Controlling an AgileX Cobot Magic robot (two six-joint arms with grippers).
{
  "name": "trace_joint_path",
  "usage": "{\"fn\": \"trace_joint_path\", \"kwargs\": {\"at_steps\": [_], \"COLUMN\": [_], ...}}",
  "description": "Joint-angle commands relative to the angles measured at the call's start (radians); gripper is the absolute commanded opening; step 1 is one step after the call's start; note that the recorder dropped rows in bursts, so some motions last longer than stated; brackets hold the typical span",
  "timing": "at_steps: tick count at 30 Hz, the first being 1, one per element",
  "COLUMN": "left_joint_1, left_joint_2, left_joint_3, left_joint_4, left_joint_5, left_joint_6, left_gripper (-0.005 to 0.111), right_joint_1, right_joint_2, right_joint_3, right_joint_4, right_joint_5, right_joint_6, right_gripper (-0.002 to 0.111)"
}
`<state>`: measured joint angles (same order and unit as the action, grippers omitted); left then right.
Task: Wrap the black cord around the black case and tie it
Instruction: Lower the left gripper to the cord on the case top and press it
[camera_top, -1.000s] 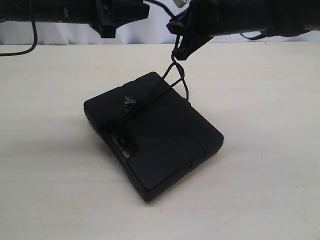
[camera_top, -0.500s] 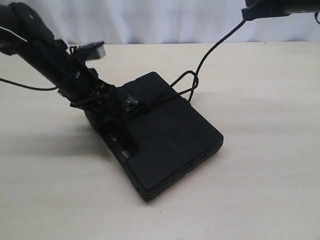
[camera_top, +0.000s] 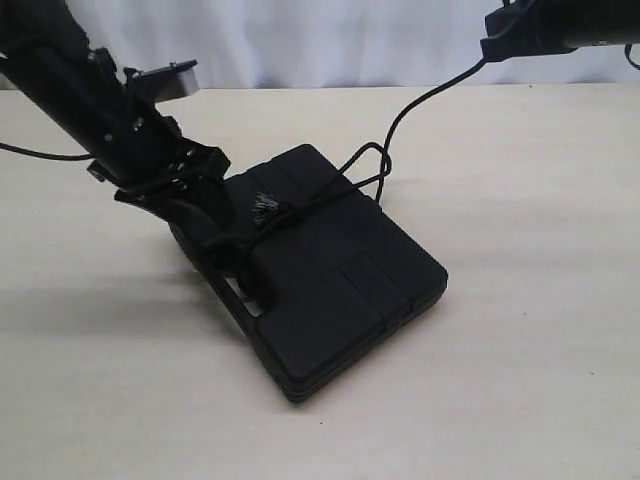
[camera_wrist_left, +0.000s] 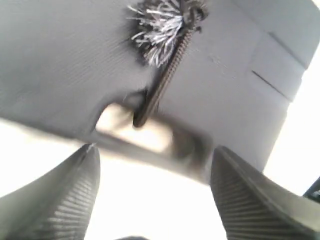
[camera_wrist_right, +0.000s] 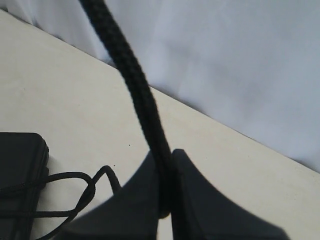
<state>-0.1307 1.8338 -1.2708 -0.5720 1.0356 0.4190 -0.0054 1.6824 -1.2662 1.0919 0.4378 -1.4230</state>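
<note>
Lying flat on the pale table (camera_top: 540, 340), the black case (camera_top: 340, 275) is the largest thing in the exterior view, turned so that one corner points toward the camera. The black cord (camera_wrist_right: 145, 110) crosses the case's upper face as a tight band. Its frayed greyish tuft (camera_top: 262, 206) rests on top of the case, close to the handle-side edge. Off the case's far edge the cord bulges out in a loose loop (camera_top: 372, 165) that lies just beside that edge. From the loop a single strand climbs up and away from the case to the right gripper (camera_top: 492, 46), which hangs high above the table, well apart from the case on its far right side. That claw is pinched closed with the cord clamped between its two dark fingers (camera_wrist_right: 200, 200), and the strand runs on past them toward the white backdrop (camera_top: 330, 40). The left gripper (camera_wrist_left: 155, 149) sits low at the case's handle-side edge with its jaws spread wide and nothing between them. In the left wrist view its ribbed fingertips (camera_wrist_left: 75, 195) flank the handle slot (camera_wrist_left: 150, 135) without closing on anything. In that view a stretch of cord runs from the tuft across the case's face and dips into the slot. Whether the left fingers touch the case's edge cannot be told from these pictures.
</note>
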Motion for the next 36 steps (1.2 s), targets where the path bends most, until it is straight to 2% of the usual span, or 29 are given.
{"fn": "trace_joint_path", "kwargs": {"at_steps": [1, 3, 7, 13, 17, 22, 31, 33, 36], "left_joint_1": [-0.022, -0.047, -0.075, -0.087, -0.125, -0.138, -0.133, -0.117, -0.084], "left_joint_2": [-0.051, -0.047, -0.047, -0.047, -0.047, -0.028, 0.114, 0.112, 0.104], "left_joint_3": [0.008, 0.051, 0.161, 0.265, 0.304, 0.304, 0.302, 0.300, 0.284], "left_joint_4": [0.128, 0.160, 0.189, 0.047, 0.054, 0.062, 0.082, 0.114, 0.124], "left_joint_5": [0.085, 0.046, -0.143, -0.352, -0.481, -0.503, -0.575, -0.618, -0.651], "left_joint_6": [-0.141, -0.188, -0.222, -0.236, -0.233, -0.233, -0.231, -0.231, -0.231], "left_gripper": [0.061, 0.060, 0.060, 0.060, 0.060, 0.060, 0.060, 0.053, 0.032], "right_joint_1": [-0.003, -0.003, -0.003, -0.003, -0.003, -0.003, -0.003, -0.003, -0.003], "right_joint_2": [-0.003, -0.003, -0.003, -0.003, -0.003, -0.003, -0.003, -0.003, -0.003], "right_joint_3": [0.005, 0.005, 0.005, 0.005, 0.005, 0.005, 0.005, 0.005, 0.005], "right_joint_4": [-0.008, -0.008, -0.008, -0.008, -0.008, -0.008, -0.013, -0.013, -0.013], "right_joint_5": [0.007, 0.007, 0.009, 0.011, 0.025, 0.048, 0.053, 0.062, 0.064], "right_joint_6": [0.015, 0.017, 0.025, 0.025, 0.025, 0.025, 0.025, 0.025, 0.025], "right_gripper": [0.004, 0.004, 0.004, 0.004, 0.004, 0.004, 0.004, 0.004, 0.004]}}
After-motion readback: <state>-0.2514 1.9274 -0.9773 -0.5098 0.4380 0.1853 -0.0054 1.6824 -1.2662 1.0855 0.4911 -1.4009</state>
